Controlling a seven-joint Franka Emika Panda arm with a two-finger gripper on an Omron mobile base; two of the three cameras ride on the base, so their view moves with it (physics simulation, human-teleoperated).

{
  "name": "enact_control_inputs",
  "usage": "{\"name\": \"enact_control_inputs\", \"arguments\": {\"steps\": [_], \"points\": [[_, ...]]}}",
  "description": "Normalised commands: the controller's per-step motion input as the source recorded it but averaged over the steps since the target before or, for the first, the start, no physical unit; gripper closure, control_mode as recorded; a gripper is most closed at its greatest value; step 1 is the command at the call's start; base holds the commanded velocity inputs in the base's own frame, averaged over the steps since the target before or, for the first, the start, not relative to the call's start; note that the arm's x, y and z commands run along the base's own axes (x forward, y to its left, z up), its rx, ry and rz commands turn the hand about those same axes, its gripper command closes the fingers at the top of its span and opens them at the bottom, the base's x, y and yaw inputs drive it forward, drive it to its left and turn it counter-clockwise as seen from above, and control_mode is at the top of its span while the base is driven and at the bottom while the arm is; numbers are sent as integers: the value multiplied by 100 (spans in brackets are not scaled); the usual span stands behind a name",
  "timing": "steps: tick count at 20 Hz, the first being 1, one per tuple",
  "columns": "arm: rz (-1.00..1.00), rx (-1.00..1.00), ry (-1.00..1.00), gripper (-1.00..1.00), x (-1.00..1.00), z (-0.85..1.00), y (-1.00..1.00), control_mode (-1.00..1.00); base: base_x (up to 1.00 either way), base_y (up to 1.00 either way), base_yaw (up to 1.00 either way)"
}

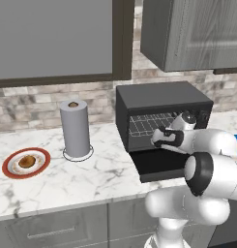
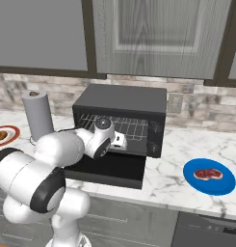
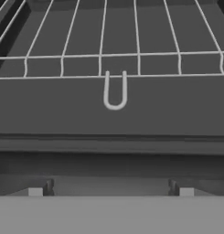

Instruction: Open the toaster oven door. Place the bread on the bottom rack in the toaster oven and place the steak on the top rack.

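Kitchen counter (image 1: pixel 66 184) with the oven (image 1: pixel 161 99) at centre. Its door (image 1: pixel 161 167) is already down, lying flat out over the counter from the hinge at the oven's lower front; the first step of the task reads as done.

The gripper (image 2: pixel 120 140) hangs just in front of the oven mouth, above the lowered door, pointing into the cavity. Its tips (image 3: pixel 35 192) stand wide apart with nothing between them: open and empty. In the hand view the bottom rack (image 3: pixel 118 59) lies straight ahead, its wire grid running back into the oven, and its loop handle (image 3: pixel 115 90) hangs at the middle of the front wire, centred between the tips but not yet reached. The top rack cannot be told apart with certainty in the base views.

The bread (image 1: pixel 27 161) sits on a red-rimmed plate (image 1: pixel 8 172) far left on the counter, beyond the paper-towel roll (image 1: pixel 75 128). The steak (image 2: pixel 208 173) rests on a blue plate (image 2: pixel 223 185) right of the oven. Neither is in the oven yet.

Step in hand, as judged: either drawing the bottom rack out by its loop, or leaving the door to fetch the bread. The next move calls for a short, level advance to close on the loop, or a wide swing left past the roll, clearing it, to descend over the bread.
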Motion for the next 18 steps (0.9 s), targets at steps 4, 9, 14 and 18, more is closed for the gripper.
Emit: {"name": "enact_control_inputs", "arguments": {"steps": [4, 9, 14, 18], "points": [[0, 0, 0, -100, 42, -2, -8, -100, 0, 0, 0], [0, 0, -2, -100, 30, -14, -11, -100, 0, 0, 0], [0, 0, 0, -100, 28, -12, -1, -100, 0, 0, 0], [0, 0, 0, -100, 28, -13, 0, -100, 0, 0, 0]]}}
